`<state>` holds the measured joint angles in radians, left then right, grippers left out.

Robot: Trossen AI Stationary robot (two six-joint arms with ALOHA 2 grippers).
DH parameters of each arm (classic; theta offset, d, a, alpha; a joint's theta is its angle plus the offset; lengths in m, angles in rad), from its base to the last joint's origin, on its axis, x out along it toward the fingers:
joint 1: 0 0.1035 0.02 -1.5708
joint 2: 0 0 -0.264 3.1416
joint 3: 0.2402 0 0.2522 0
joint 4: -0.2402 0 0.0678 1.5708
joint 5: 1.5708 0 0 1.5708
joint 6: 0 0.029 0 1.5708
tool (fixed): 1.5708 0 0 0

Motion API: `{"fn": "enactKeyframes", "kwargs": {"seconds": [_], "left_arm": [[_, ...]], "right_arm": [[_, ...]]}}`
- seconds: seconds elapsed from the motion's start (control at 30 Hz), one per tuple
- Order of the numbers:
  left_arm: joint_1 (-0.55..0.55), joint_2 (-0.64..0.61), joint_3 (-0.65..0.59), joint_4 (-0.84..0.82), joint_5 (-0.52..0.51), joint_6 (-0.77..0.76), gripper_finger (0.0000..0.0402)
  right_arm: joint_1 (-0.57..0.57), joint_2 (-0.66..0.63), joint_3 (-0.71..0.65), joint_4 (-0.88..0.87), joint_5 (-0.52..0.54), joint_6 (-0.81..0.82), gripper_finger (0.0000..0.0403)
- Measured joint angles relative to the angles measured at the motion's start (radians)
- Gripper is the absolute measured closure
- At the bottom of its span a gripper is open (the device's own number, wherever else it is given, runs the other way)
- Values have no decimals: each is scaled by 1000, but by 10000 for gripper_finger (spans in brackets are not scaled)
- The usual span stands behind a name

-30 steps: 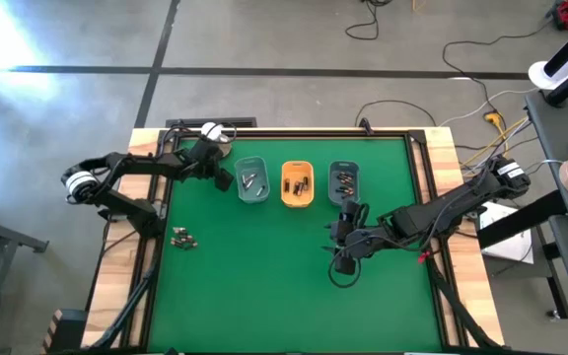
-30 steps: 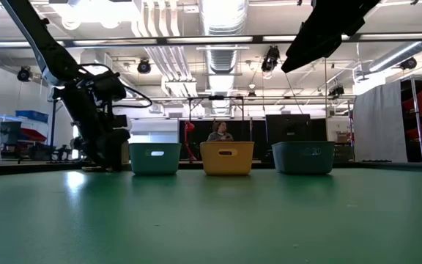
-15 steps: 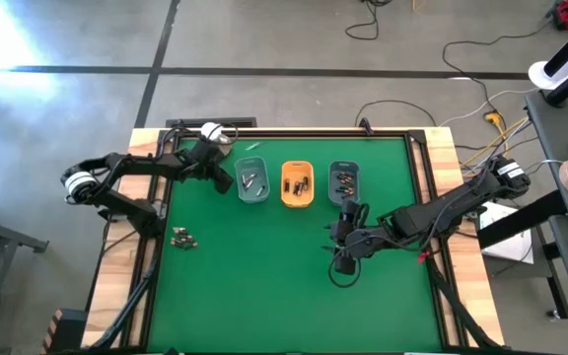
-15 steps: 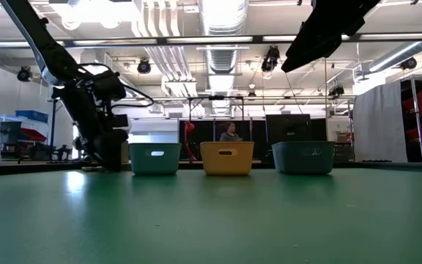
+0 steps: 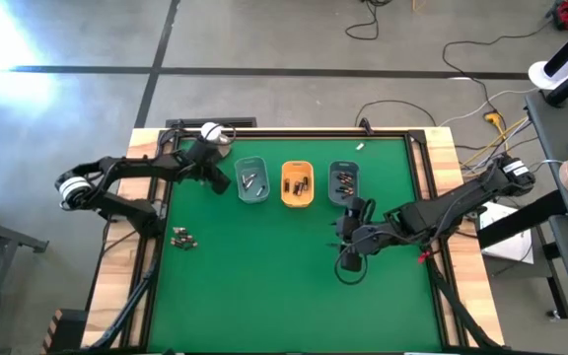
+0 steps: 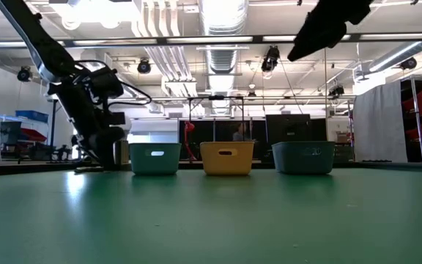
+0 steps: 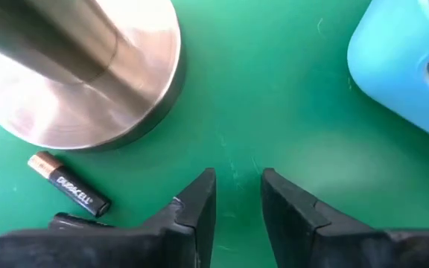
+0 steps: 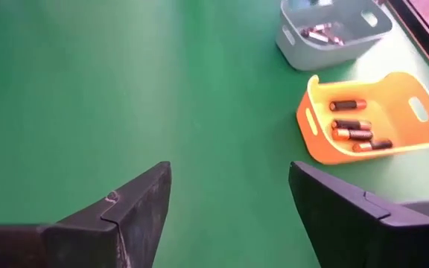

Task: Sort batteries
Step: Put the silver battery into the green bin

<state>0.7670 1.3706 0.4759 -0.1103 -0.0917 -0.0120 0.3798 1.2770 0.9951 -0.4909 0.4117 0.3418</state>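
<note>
Three small trays stand in a row at the far side: teal, orange and blue-grey, each with batteries inside. A loose heap of batteries lies on the mat near the left edge. My left gripper is low over the mat between the teal tray and a metal dome. Its fingers are narrowly open with only mat between them. A copper-topped battery lies just beside them. My right gripper hovers wide open over bare mat, near the orange tray.
The round metal dome with a white ball stands at the far left corner, close to my left gripper. Wooden borders frame the green mat. Cables lie on the floor beyond the far edge. Open mat spreads across the table's near half.
My right arm has risen a little. My left gripper has barely moved, staying low beside the teal tray.
</note>
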Motion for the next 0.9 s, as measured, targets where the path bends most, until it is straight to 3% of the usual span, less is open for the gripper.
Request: {"fn": "enactKeyframes", "kwargs": {"seconds": [0.1,0.2,0.37,0.5,0.67,0.77,0.9], "left_arm": [[0,-26,0,-17,0,-4,315],[-6,-71,0,-35,9,-23,315],[-14,-179,-19,-36,89,-46,315],[-36,-287,-50,6,143,-88,315],[-121,-431,-138,209,235,-165,315],[-204,-507,-205,384,242,-222,315],[-357,-575,-267,560,242,-317,315]], "right_arm": [[0,0,0,-77,36,0,141],[-11,-19,4,-189,144,33,147],[-128,-84,70,-440,214,75,157],[-367,-129,89,-650,88,125,168],[-691,-147,28,-793,-90,250,183],[-782,-139,-20,-787,-166,259,188],[-807,-103,-40,-758,-196,287,191]]}}
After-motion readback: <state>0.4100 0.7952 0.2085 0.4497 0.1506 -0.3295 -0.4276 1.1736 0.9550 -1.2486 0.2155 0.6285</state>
